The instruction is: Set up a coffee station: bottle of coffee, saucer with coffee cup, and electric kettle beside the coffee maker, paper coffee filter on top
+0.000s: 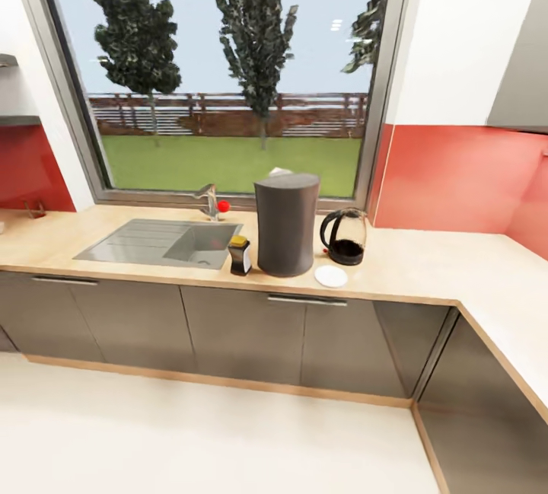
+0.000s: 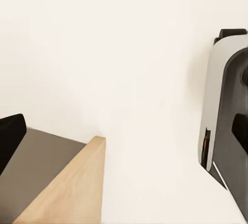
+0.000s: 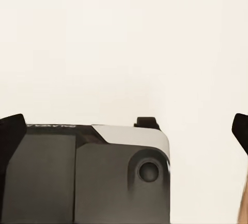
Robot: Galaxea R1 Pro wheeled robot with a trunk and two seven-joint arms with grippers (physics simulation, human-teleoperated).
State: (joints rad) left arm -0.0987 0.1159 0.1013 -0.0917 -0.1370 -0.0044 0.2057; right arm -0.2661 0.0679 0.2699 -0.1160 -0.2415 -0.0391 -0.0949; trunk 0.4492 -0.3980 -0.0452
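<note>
On the wooden countertop (image 1: 426, 266) stands the dark grey cylindrical coffee maker (image 1: 286, 224), with a pale paper filter (image 1: 280, 171) peeking over its top. The small dark bottle of coffee (image 1: 240, 254) with a yellow lid stands touching-close on its left. The glass electric kettle (image 1: 344, 235) with a black handle is just to its right, and the white saucer (image 1: 331, 275) lies bare in front of the kettle. My left gripper (image 2: 124, 141) and right gripper (image 3: 124, 131) hang open over pale floor, far from the counter, nothing between their fingers.
A steel sink (image 1: 164, 243) with a faucet (image 1: 209, 201) is set into the counter left of the bottle. Grey cabinet doors (image 1: 243, 334) run below, and the counter turns a corner at the right (image 1: 517, 342). My own base (image 3: 103, 172) sits under the right gripper.
</note>
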